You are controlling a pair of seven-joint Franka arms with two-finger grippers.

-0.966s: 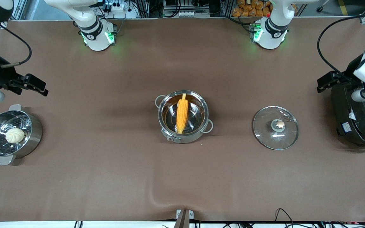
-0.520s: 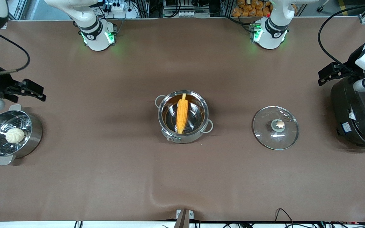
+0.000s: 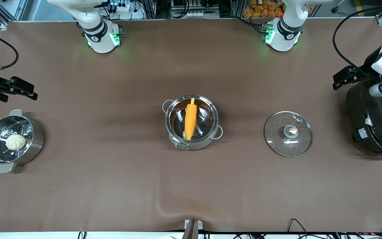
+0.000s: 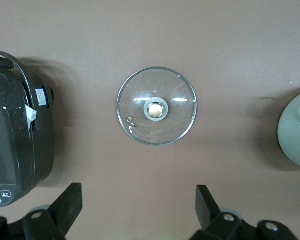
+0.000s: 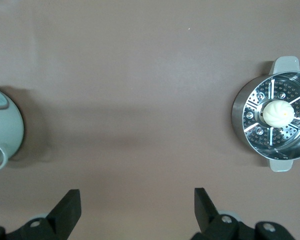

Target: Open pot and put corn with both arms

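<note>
Judging risk as low now: corn [image 3: 190,121] lies in pot [image 3: 192,122] at surface [image 3: 111,186] middle, pale stub leaning on rim, could tip if pot is bumped. Right gripper [image 3: 18,89] hovers above steamer pot [image 3: 10,141] holding bun [image 3: 15,142], fingers [image 5: 65,212] released, empty. Lid [image 3: 288,133] lies on surface toward left arm's end. Left gripper [image 3: 343,79] hangs over black cooker [image 3: 373,122], fingers [image 4: 67,205] spread, empty.

We're looking at a wide brown surface [image 3: 111,186], its covering rippled at the edge nearest the front camera. Along the top, metal racks [image 3: 191,8] hold cables and orange packets [image 3: 264,8]. Black cables [image 3: 297,229] trail below.
</note>
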